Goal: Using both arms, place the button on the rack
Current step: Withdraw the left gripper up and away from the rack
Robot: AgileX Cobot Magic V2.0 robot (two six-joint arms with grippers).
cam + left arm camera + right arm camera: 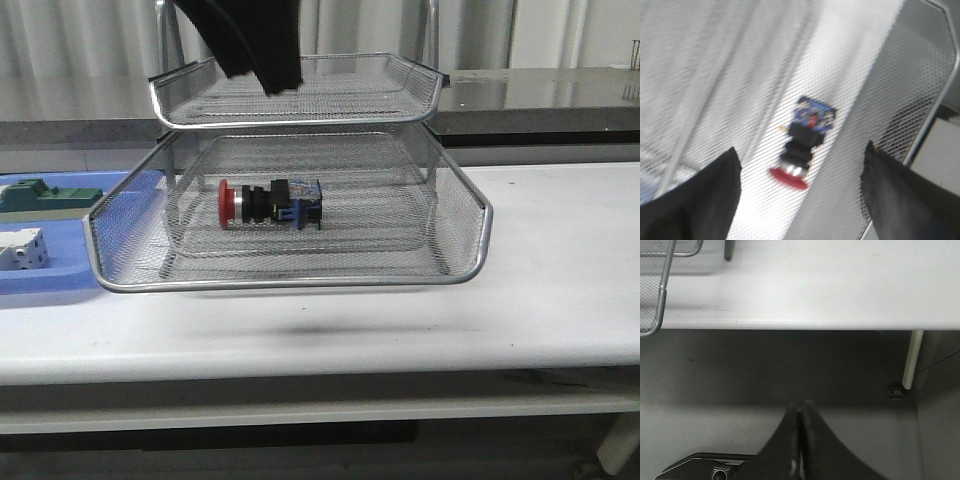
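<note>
The button (270,203), with red head, silver collar, black body and blue rear block, lies on its side in the lower tray of the wire-mesh rack (470,270). It also shows in the left wrist view (802,142), on the mesh. My left gripper (800,180) is open and empty, high above the button; in the front view its black fingers (262,50) hang over the top tray. My right gripper (801,407) is shut and empty, high off the table's front edge, out of the front view.
A flat blue tray (60,280) at the left holds a green block (50,195) and a white terminal block (22,250). The rack's corner (660,295) and a table leg (912,360) show in the right wrist view. Grey counter behind.
</note>
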